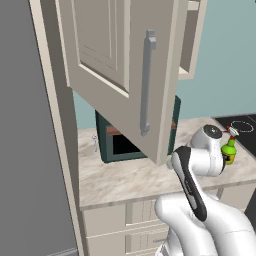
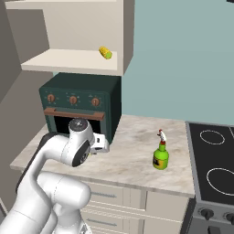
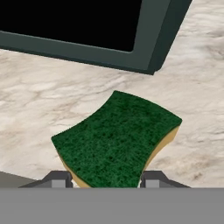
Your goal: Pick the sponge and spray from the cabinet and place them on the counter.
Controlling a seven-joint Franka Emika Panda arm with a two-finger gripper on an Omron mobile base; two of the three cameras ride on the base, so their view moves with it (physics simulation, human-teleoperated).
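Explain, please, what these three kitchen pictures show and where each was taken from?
A white robot arm on a driving base works in a simulated kitchen. Two pictures look over it from behind, from its left and its right; the third looks along its claw. The claw is shut on a flat green sponge with a yellow edge, just above the marbled beige counter. A yellow-green spray bottle with a red top stands there already, beside the dark green oven. The beige cabinet door hangs open.
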